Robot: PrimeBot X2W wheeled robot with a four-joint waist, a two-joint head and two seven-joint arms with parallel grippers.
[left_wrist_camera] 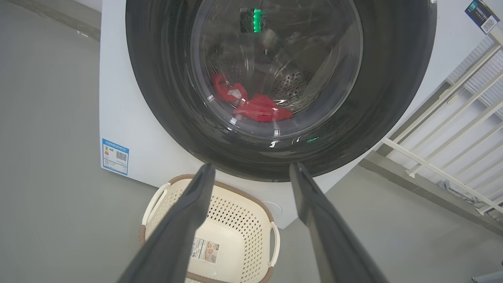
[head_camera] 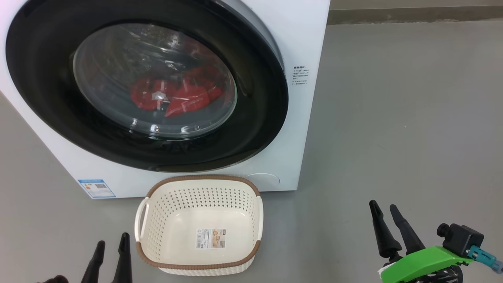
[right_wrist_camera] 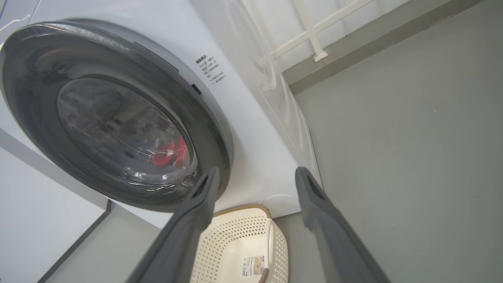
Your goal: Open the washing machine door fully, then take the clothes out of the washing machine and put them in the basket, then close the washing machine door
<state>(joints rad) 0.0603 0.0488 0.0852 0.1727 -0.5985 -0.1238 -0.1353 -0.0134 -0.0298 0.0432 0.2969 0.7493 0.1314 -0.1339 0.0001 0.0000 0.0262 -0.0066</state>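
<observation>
**Door and load.** The door [head_camera: 257,102] lies against the front of the washer [head_camera: 306,39]. Whether it is latched cannot be told. The clothes [head_camera: 177,96] rest at the bottom of the drum, seen as a red heap through the door glass. Judged from this, the first step, opening the door, is not yet done, and nothing can be taken out until it is.

**Basket.** The basket [head_camera: 200,179] stands on the floor [head_camera: 393,118], with its far rim near the lower front edge of the washer and directly under the door. It holds nothing but its paper label. This position probably keeps the carry from drum to basket short. It may also put the basket in the way of a door that swings low, so clearance should be checked.

**Left gripper.** The left gripper [head_camera: 112,240] sits low, just beside the basket's near left corner. Its fingers point up toward the washer and stand spread, holding nothing. In the left wrist view the basket and the door's lower rim show between them.

**Right gripper.** The right gripper [head_camera: 383,206] hangs well apart from the basket, on its right, over bare floor. Its fingers are also spread and hold nothing, tilted toward the washer's right front corner. Judged by the right wrist view, it faces the door's right edge and is the better placed of the two to pull there.
</observation>
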